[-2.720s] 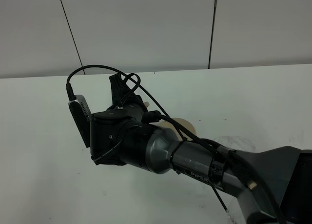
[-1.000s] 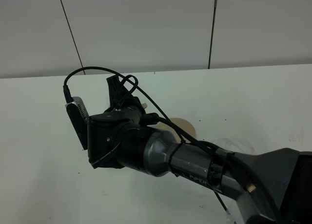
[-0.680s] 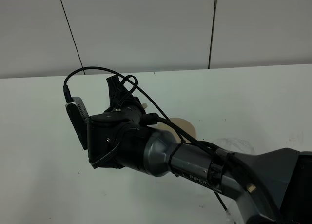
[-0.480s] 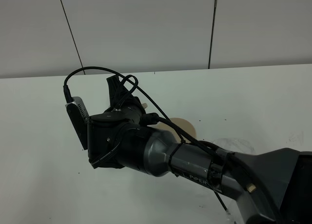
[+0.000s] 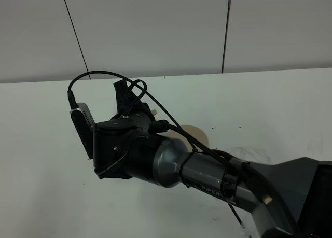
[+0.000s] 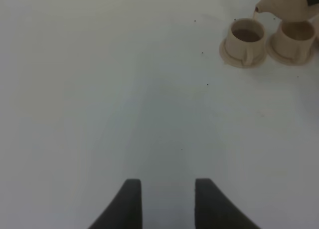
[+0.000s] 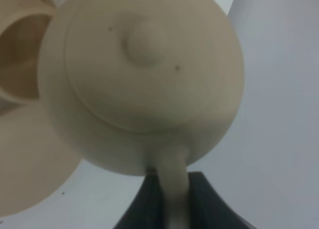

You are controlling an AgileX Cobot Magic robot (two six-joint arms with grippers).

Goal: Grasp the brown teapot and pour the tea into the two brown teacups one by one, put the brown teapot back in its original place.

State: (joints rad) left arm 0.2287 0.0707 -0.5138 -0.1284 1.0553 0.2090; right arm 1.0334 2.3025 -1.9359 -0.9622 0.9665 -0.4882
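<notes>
While my right claw (image 7: 173, 206) is clamped on the loop handle of the one brown teapot (image 7: 139, 79), my left claw (image 6: 164, 205) hangs with its two fingers apart. One white table (image 6: 99, 89) carries everything. Open surface runs from my left claw out to the cups, and the table's far edge meets the grey wall (image 5: 155, 30) beyond my right claw. My right arm (image 5: 155, 160) fills much of the high view, and one tan saucer (image 5: 196, 132) peeks out just behind it. The teapot hangs tilted past my right claw's tips. Two teacups (image 6: 239, 45) stand well ahead of my left claw, off to one side, close together, each on its own small saucer. The spout is over the nearer one, which looks empty and shadowed inside.
</notes>
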